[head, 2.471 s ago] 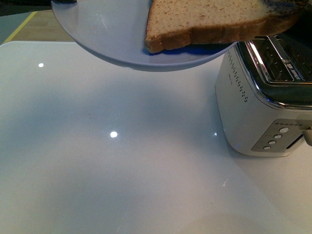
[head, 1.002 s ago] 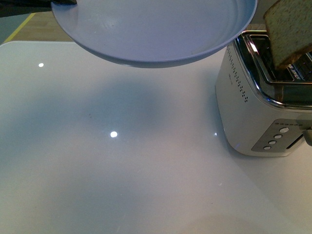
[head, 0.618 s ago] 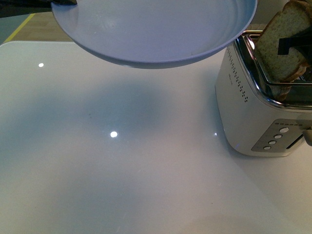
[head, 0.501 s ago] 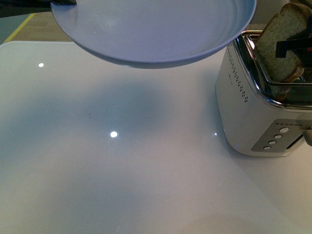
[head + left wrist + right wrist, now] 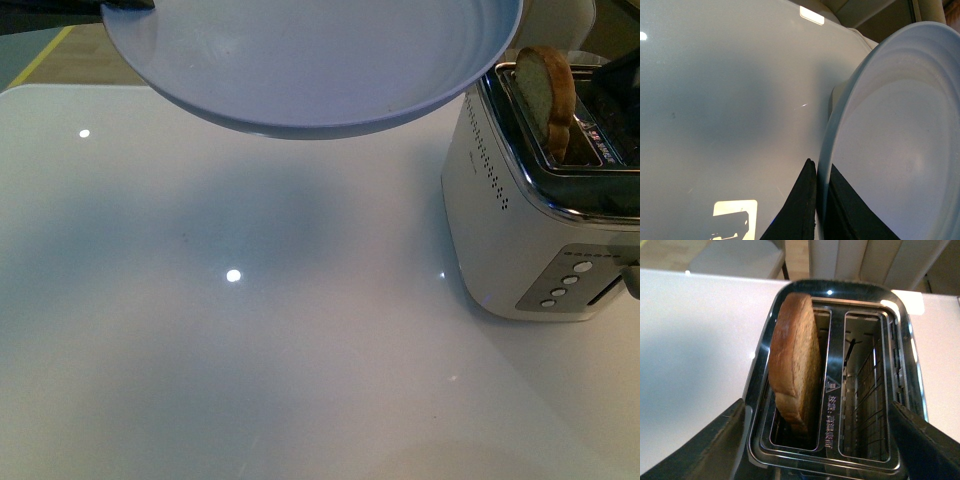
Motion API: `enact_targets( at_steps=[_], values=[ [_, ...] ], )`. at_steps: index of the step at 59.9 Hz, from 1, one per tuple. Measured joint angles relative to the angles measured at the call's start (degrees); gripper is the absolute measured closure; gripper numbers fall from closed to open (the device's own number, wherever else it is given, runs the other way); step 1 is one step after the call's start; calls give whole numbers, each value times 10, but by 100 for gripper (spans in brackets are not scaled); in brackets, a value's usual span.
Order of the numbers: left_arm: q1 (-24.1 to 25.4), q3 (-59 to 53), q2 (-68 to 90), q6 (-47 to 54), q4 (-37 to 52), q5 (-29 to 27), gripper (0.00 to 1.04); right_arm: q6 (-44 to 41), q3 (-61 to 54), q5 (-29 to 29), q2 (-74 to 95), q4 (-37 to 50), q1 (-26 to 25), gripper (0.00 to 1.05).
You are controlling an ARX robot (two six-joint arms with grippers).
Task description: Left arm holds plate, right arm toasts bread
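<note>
Left wrist view: left tool (image 5: 820,172) clamps plate (image 5: 890,125); right wrist view: right tool (image 5: 817,407) gapes wide, empty.

Plate (image 5: 310,70) x1; bread slice (image 5: 548,95) x1; toaster (image 5: 500,230) x1, w/ 2 slots (image 5: 860,390) on top, 4 round btns (image 5: 570,281) on front; surface (image 5: 250,360) x1.

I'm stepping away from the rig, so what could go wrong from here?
The bread stands tilted and high in a slot of the toaster, so it may jam when lowered. The left end effector pinches the plate only at its rim; it could slip. The open right end effector straddles the toaster and might bump it.
</note>
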Motion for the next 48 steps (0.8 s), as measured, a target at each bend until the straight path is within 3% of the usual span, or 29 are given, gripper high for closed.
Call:
enact_targets(
  at_steps=[16,28,37,48],
  values=[
    [0,0,0,0,1,0,102,29,-63,-41,-221,-79,-40,9],
    [0,-1,0,1,5,-1,102,30,-63,-42,-231,-80,-42,9],
    [0,-3,0,2,5,-2,102,10,-138,4,-236,100,-58,31],
    [-3,-3,0,3,5,-3,102,2,-194,7,-287,121,-63,60]
  ],
)
